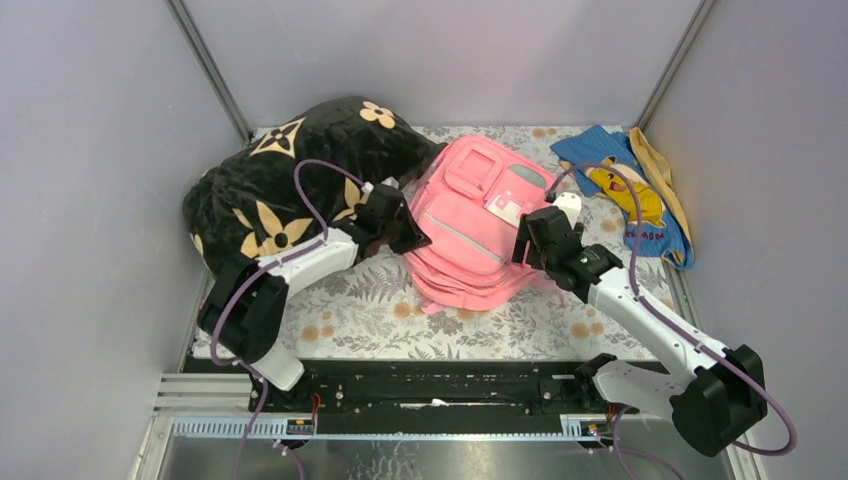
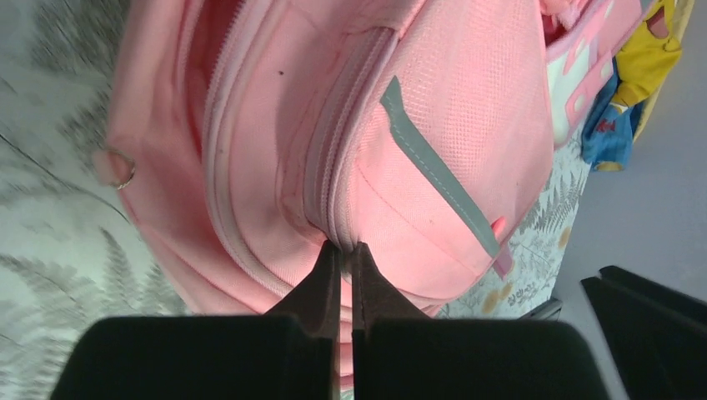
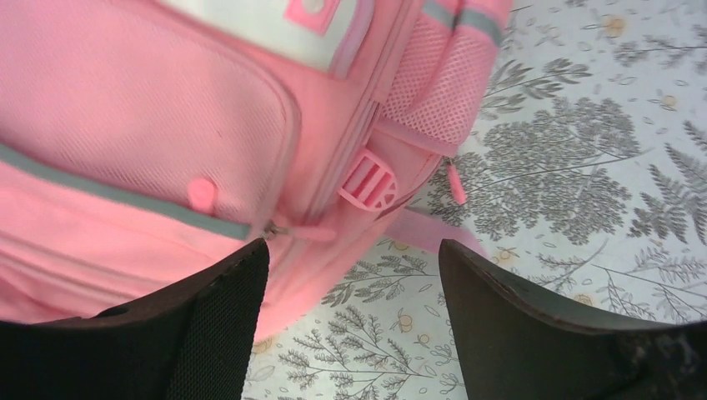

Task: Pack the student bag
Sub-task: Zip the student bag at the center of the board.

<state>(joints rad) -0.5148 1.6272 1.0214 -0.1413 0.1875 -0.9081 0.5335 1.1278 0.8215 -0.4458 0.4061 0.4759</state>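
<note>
The student bag (image 1: 470, 235), a pink backpack with grey trim, lies flat in the middle of the table. My left gripper (image 1: 408, 238) is at the bag's left side. In the left wrist view it (image 2: 342, 248) is shut, pinching a fold of the student bag (image 2: 433, 100) along a zip seam. My right gripper (image 1: 525, 238) hangs at the bag's right edge. In the right wrist view it (image 3: 352, 252) stands open with nothing between its fingers. Its left fingertip is close to a zip end on the student bag (image 3: 125, 117), beside a pink buckle (image 3: 368, 179).
A black pillow with tan flowers (image 1: 290, 180) lies at the back left, just behind my left arm. A blue cloth with a yellow figure (image 1: 625, 190) lies at the back right. The leaf-patterned table cover (image 1: 400, 320) is walled in on three sides.
</note>
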